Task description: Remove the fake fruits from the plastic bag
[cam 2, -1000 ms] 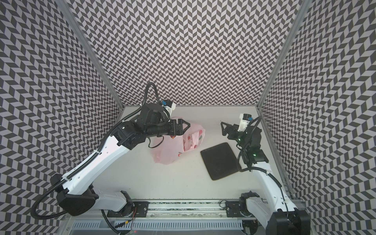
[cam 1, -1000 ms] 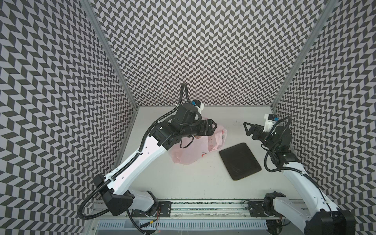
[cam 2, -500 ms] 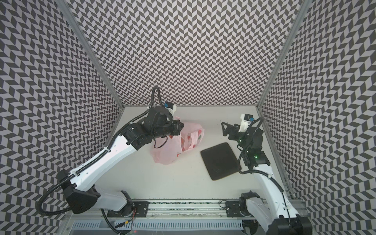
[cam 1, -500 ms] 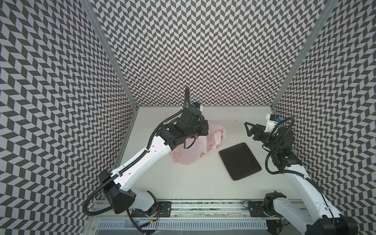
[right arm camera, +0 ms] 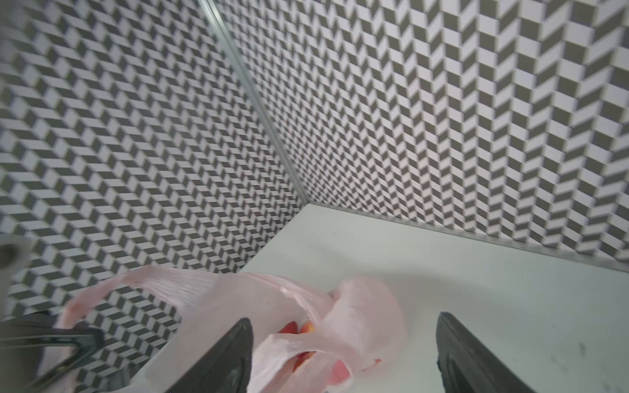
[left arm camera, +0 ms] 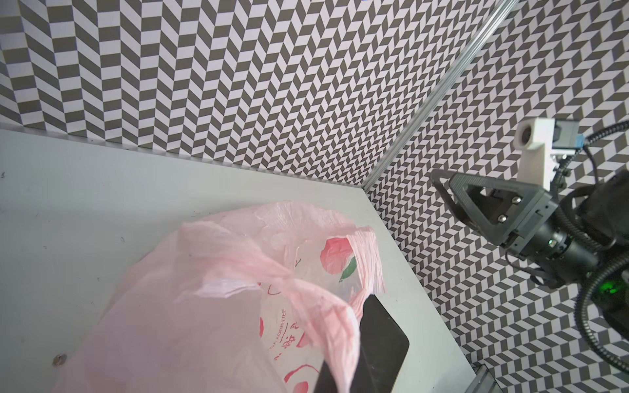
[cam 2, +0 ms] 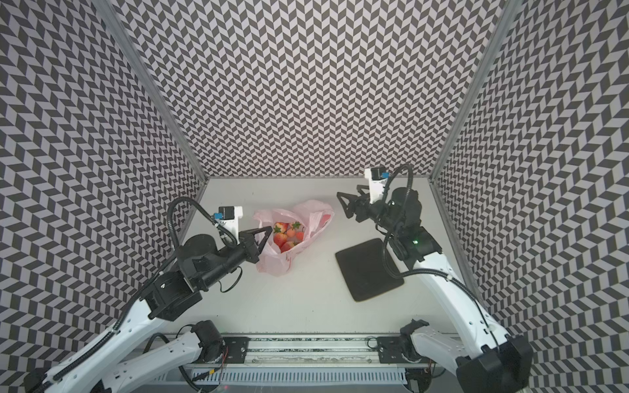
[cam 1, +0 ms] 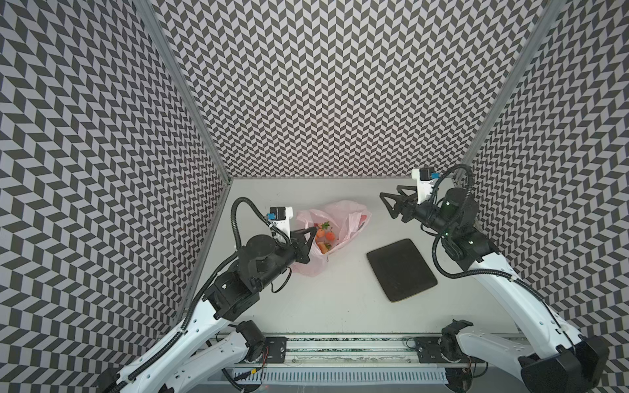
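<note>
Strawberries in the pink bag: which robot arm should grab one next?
Right, probably. The left fingers are shut on the plastic bag, holding it open around the fake fruits; the right fingers are open, empty, facing it.

The bag lies on the surface left of the middle, towards the back, mouth up, and the fruits sit together inside it. The board lies flat to its right, nearer the front, apart from it. My left hand is at the bag's left rim (pinching it). My right hand hangs behind the board, right of the bag, touching neither.
</note>
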Motion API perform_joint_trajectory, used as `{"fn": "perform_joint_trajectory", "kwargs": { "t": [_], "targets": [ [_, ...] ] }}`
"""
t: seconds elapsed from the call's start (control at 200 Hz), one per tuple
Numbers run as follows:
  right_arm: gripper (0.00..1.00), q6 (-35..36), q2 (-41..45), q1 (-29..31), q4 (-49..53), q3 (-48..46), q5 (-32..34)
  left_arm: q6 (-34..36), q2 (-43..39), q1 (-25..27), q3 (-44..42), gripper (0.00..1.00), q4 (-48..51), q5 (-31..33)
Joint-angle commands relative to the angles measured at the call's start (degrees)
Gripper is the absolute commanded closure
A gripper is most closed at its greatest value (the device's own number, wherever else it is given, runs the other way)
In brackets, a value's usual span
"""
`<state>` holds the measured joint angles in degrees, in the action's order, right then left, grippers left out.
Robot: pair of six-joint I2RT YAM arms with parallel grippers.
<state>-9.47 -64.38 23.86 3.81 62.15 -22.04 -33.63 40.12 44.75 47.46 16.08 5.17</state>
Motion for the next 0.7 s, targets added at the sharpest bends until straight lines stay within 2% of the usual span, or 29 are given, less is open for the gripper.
{"fn": "perform_joint_trajectory", "kwargs": {
  "t": [0.0,0.1,0.22,0.396,0.551,0.691],
  "targets": [
    [0.22,12.87,-1.33,6.43,4.57,4.04,-2.12,2.43,-3.75,0.28,-4.15,1.00,-5.36,-3.94],
    [0.24,25.95,-1.62,12.46,8.79,5.25,4.54,3.30,-7.00,0.38,-7.51,1.00,-6.53,-5.58],
    [0.28,41.53,-1.37,16.13,12.58,4.73,11.84,3.63,-9.21,0.32,-9.69,1.00,-6.79,-6.41],
    [0.22,62.23,-0.42,18.98,13.26,1.19,21.64,3.76,-9.73,0.33,-10.92,1.00,-6.30,-8.02],
    [0.20,69.76,0.20,19.30,11.65,0.19,24.23,4.51,-9.83,0.26,-10.86,1.00,-6.50,-8.33],
    [0.20,73.26,-0.29,19.47,9.74,-1.27,25.66,4.32,-10.13,0.28,-10.88,1.00,-6.45,-7.74]
  ]
}}
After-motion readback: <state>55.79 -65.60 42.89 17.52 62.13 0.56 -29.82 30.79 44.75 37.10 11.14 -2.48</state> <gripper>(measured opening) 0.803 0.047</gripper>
